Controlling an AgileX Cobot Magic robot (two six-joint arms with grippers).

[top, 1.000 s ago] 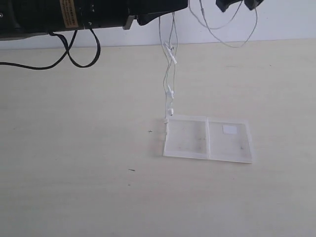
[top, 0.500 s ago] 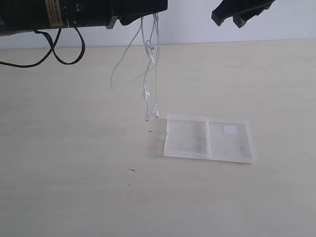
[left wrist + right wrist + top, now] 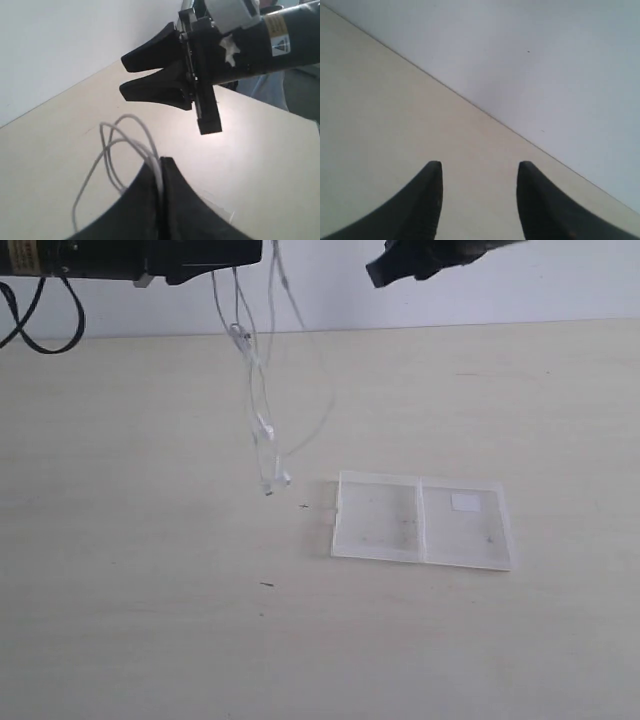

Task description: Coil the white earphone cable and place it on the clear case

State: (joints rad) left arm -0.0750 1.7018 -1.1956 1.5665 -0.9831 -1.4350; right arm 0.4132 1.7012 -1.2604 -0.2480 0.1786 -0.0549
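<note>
Left gripper [image 3: 161,161] clamped on thin white earphone cable [image 3: 263,427], loops dangling. Right gripper [image 3: 480,165] spread, empty. Clear case [image 3: 385,520] flat, rectangular.

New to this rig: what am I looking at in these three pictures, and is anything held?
A robot with two arms, each ending in a gripper. The wide picture is from a camera off the arms; the other two from cameras on each wrist. On the beige table lies a flat transparent plastic case. The left gripper is shut on a thin white earphone cable, which dangles beside the case, not on it. The right gripper is open and empty.
</note>
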